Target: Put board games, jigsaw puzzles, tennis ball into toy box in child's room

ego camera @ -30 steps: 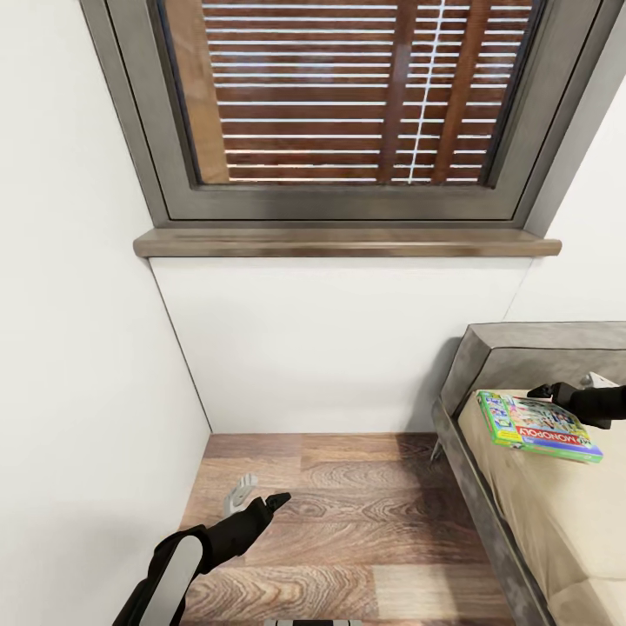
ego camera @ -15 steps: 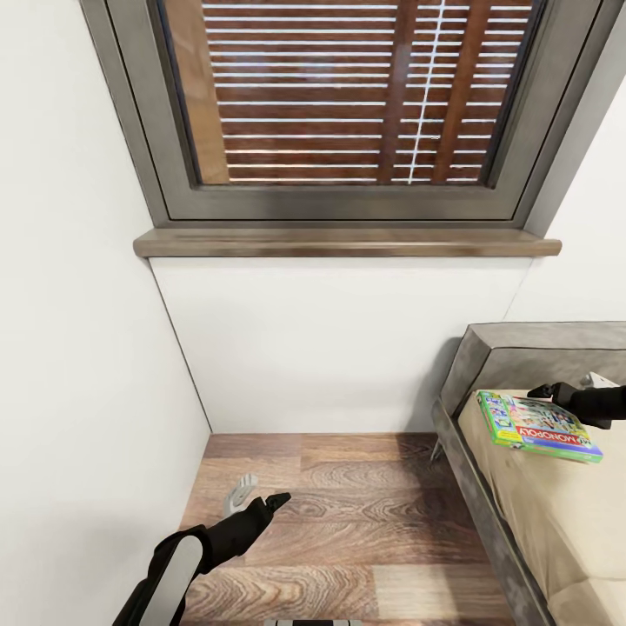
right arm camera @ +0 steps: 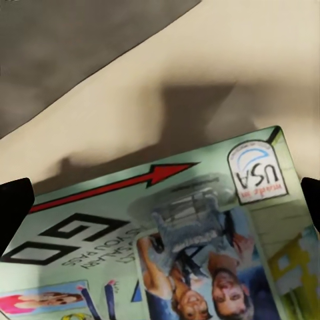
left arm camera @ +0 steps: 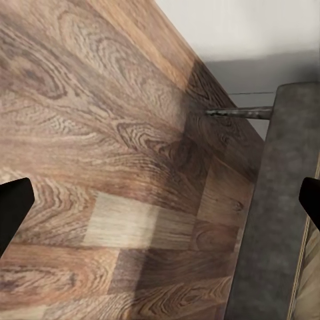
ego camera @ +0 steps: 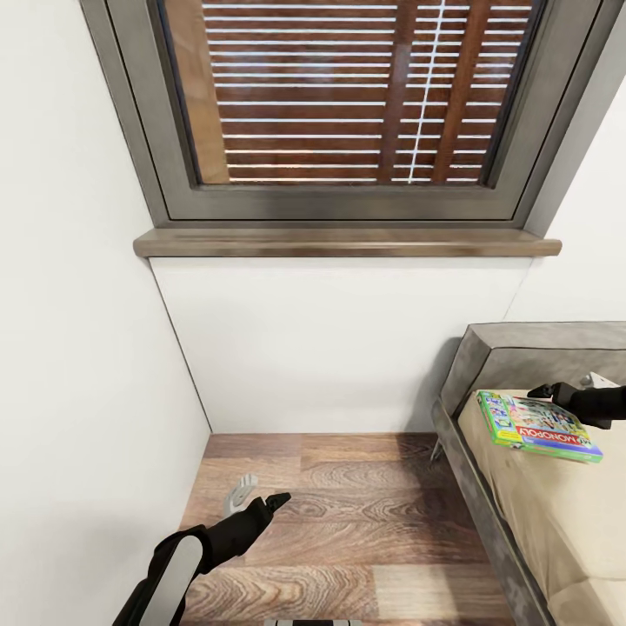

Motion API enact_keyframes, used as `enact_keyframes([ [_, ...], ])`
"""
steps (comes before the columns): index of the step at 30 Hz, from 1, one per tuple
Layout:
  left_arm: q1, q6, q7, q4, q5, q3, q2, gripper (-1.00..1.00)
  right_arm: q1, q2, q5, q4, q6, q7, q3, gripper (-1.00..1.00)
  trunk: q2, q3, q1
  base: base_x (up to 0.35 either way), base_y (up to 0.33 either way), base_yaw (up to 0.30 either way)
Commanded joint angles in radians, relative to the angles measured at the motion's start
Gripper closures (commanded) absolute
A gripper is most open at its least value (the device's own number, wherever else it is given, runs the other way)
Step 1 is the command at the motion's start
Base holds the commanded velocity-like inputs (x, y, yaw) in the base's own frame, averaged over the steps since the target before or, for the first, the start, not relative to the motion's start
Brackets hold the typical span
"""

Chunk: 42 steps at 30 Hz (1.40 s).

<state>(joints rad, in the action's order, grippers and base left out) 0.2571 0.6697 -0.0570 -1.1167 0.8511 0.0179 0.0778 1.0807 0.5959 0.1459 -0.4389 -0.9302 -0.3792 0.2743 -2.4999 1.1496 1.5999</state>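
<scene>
- Lying flat on beige mattress of grey-framed bed (ego camera: 487,356): green red-banded Monopoly board game box (ego camera: 536,426).
- Right tool (ego camera: 556,393), jaws spread, hovering at box's far edge.
- Left tool (ego camera: 258,492), jaws spread, above wood-plank floor (ego camera: 348,522).

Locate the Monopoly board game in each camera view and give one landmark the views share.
Head view: Monopoly board game lies at the right edge, on the bed's beige mattress, by the right gripper.
Right wrist view: its lid covers the lower part of the picture.
Left wrist view: not seen.
Shared landmark: the grey bed frame.
</scene>
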Motion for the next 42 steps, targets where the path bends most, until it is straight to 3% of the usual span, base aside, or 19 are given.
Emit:
enact_keyframes([
  [1,0.001,0.004,-0.003,0.0,-0.001,-0.001,0.0,-1.0,0.0,-0.001,0.021,0.06,-0.007,-0.001,0.005,-1.0,0.0,0.001,0.0,0.0,0.0,0.0],
  [42,0.001,0.005,-0.003,0.0,-0.001,-0.001,0.0,-1.0,-0.001,-0.001,0.022,0.06,-0.007,-0.001,0.005,-1.0,0.0,0.001,0.0,0.0,0.0,0.026],
])
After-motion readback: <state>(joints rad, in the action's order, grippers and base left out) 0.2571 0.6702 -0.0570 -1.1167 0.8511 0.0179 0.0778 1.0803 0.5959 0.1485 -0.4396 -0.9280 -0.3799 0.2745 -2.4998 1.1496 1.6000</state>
